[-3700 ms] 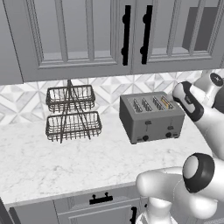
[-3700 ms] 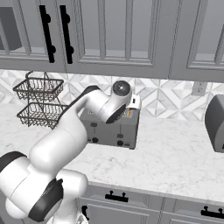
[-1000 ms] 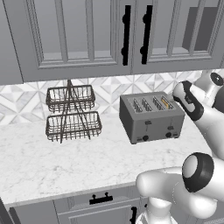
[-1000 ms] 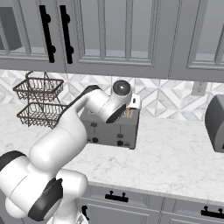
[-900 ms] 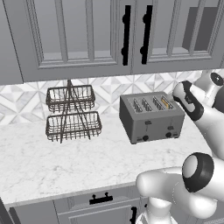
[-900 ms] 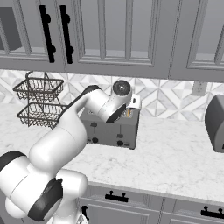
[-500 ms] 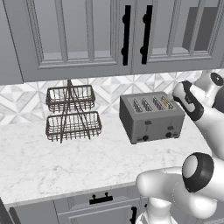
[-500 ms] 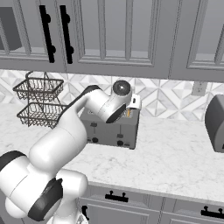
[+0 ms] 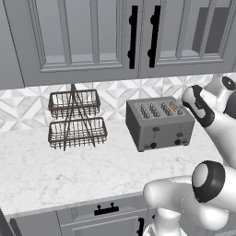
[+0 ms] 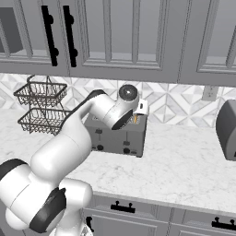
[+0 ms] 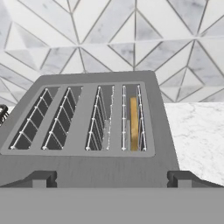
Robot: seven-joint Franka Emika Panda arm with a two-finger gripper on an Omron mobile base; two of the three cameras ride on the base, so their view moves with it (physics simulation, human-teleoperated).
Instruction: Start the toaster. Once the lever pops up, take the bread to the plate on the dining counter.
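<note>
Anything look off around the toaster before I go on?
Nothing stands out. The toaster sits square on the counter, and the bread stands upright in its rightmost slot. The wire basket rack beside it stands upright.

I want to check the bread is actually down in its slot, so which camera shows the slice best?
The hand view: it looks down into the toaster slots, and the bread shows edge-on as a tan strip in the rightmost slot. The left base view shows just a small tan sliver there. In the right base view the arm hides most of the toaster top.
</note>
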